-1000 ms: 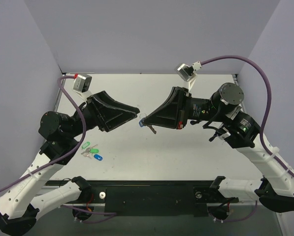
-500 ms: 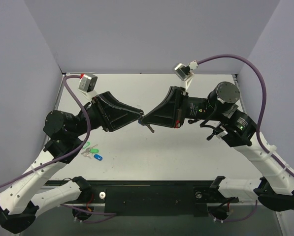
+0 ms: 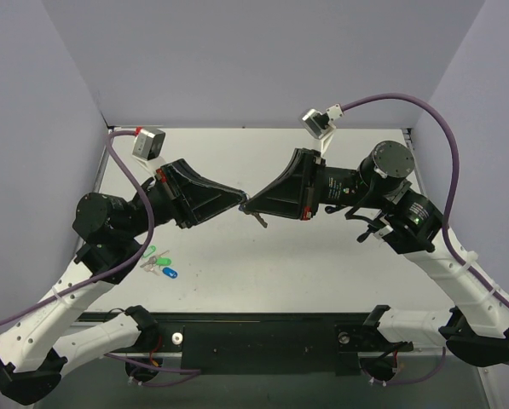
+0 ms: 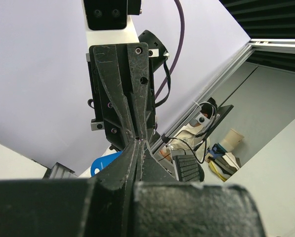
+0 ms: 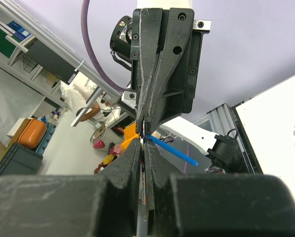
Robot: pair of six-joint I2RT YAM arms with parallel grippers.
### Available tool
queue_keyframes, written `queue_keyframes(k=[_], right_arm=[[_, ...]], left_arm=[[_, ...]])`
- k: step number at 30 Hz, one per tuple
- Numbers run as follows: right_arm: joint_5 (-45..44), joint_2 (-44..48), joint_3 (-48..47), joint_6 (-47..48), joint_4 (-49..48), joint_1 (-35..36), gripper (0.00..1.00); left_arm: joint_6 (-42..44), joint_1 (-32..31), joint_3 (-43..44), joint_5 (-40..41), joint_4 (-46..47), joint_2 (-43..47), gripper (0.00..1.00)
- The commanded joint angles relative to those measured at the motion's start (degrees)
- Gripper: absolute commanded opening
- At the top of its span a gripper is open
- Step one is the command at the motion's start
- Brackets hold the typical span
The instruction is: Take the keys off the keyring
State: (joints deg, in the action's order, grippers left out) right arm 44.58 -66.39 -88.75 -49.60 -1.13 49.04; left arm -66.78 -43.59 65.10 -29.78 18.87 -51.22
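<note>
Lower left, a loose bunch of green and dark blue plastic tags (image 3: 159, 262) lies on the pale matt worktop (image 3: 322, 264). Above mid-frame the left hand (image 3: 240, 201), open and close by a second ago, has now clenched tip to tip against the right hand (image 3: 251, 204), which stays clamped on the keyring (image 5: 173, 151), a flat light-blue plastic oval. The small grey metal key (image 3: 259, 221) dangles just below the rough black fingers. What the left pinches cannot be told; the pull-apart looks ready to begin

Bunched green and dark-blue tags (image 3: 162, 261) on the white table (image 3: 322, 264)
</note>
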Motion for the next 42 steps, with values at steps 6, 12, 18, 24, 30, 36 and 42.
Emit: queue_keyframes(k=[6,12,18,24,30,36,42], right_arm=[[0.8,0.6,0.4,-0.3,-4.8,-0.6,0.00],[1.5,0.7,0.7,-0.5,-4.2,-0.9,0.00],[3.1,1.0,0.7,0.2,-2.3,-1.3,0.00],[4.9,0.9,0.8,0.6,-1.0,-1.8,0.00],[6.3,0.7,0.6,1.0,-0.2,-2.4,0.00],[6.8,0.7,0.9,1.0,0.1,-2.4,0.00],[6.6,0.9,1.4,1.1,-0.2,-2.4,0.00]], left_arm=[[4.6,-0.4,4.1,-1.9,-5.1,0.2,0.00],[9.6,-0.4,8.0,-6.6,-13.5,-0.9,0.00],[12.6,-0.5,10.1,-11.5,-18.5,-1.8,0.00],[15.4,-0.4,13.3,-15.4,-24.7,-3.1,0.00],[17.3,-0.5,15.8,-18.3,-29.5,-4.1,0.00],[18.8,-0.4,18.0,-20.1,-34.2,-5.1,0.00],[19.6,-0.4,20.9,-18.6,-37.8,-6.1,0.09]])
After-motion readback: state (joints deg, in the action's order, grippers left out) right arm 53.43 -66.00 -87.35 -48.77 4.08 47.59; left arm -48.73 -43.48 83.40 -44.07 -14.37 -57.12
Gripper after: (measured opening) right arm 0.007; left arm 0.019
